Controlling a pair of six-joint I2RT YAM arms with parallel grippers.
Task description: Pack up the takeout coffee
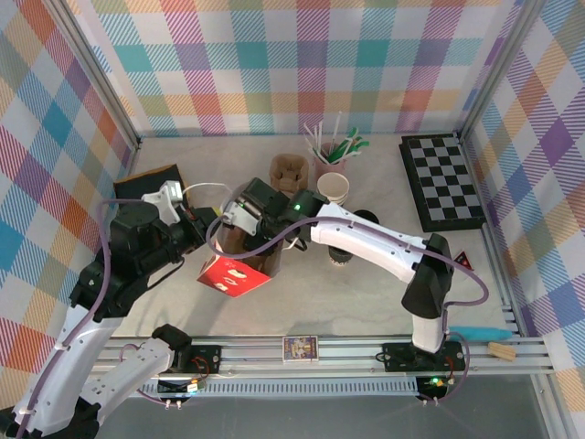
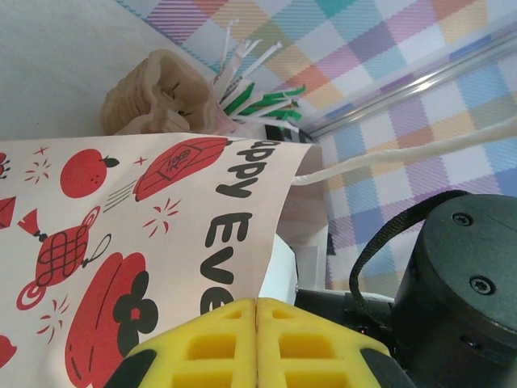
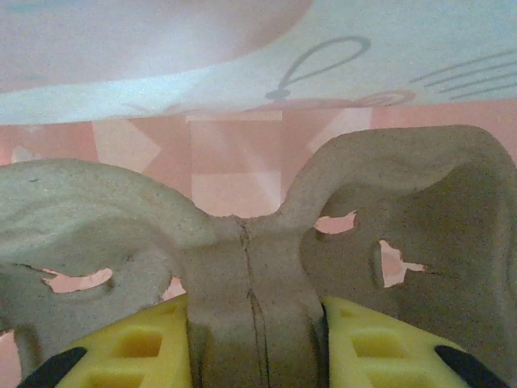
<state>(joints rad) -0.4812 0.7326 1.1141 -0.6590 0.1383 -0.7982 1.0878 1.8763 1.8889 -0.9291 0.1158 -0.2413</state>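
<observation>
Currently: R arm's right gripper [image 3: 255, 343] narrow, clamped on centre ridge of cardboard cup tray [image 3: 242, 267], tray down inside paper bag [image 2: 121, 242], pink bag wall behind. L arm's left gripper [image 2: 257, 335] fully closed, fingers pinching bag rim, holding mouth open. Bag hangs tilted above table [image 1: 384, 302]. Coffee cup [image 1: 340, 254] on table, outside bag, to its right, partly hidden under R forearm, lid prob. black. Stack of cups [image 1: 334, 187] just behind it.
</observation>
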